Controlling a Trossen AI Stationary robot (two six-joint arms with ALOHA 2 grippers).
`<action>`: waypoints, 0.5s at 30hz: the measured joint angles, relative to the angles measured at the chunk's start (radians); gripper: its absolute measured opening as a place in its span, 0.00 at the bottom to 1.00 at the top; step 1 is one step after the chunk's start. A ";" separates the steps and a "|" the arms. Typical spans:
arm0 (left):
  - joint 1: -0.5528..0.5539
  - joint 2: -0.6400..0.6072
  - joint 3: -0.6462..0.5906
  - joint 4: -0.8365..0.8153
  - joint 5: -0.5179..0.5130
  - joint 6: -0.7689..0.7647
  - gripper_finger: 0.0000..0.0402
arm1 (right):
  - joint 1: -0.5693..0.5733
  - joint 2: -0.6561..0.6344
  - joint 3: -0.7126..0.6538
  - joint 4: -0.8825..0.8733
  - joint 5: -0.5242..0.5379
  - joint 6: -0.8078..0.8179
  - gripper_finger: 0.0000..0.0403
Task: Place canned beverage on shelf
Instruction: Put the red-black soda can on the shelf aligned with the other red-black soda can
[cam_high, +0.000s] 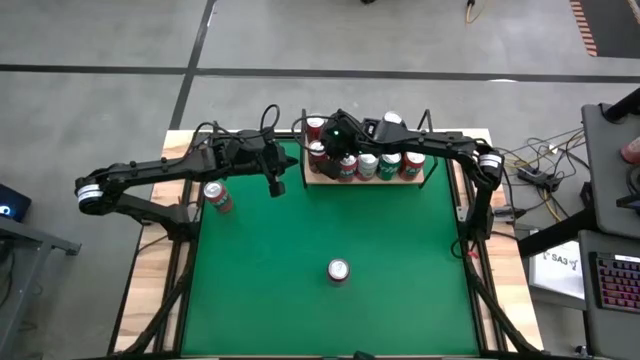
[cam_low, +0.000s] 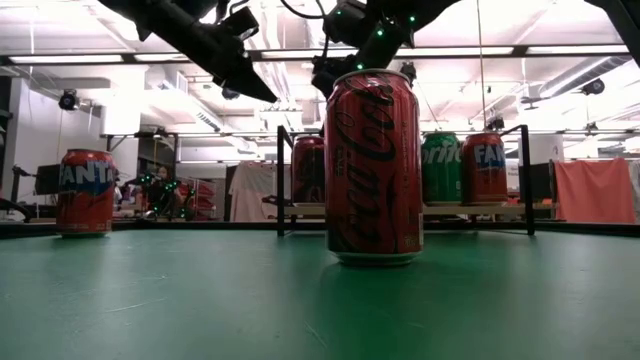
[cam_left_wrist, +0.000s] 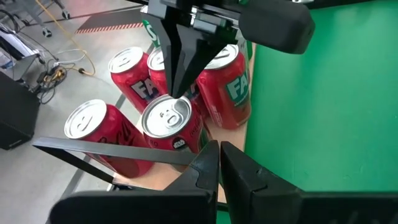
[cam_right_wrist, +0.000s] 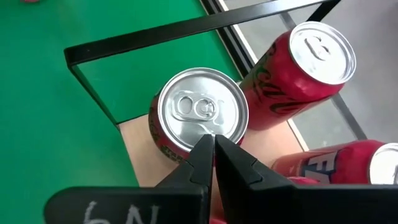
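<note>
From above, the shelf is seen at the table's far edge with about six cans, partly hidden by arms; the low and wrist views show some of their labels; two cans stand on the felt; the right gripper, jaws pressed together, hovers over a shelf can; the left gripper is closed beside the shelf.

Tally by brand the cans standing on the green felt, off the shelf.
Fanta can: 1
Coca-Cola can: 1
Total: 2
</note>
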 joint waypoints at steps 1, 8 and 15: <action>0.000 0.000 0.000 0.000 0.000 0.000 0.00 | 0.001 0.000 0.000 0.000 0.000 0.010 0.02; 0.000 0.000 0.000 0.005 0.000 0.000 0.00 | 0.015 0.001 -0.001 0.004 0.000 0.037 0.02; 0.000 0.000 0.000 0.016 0.000 0.000 0.00 | 0.026 0.002 -0.001 0.025 0.000 0.051 0.02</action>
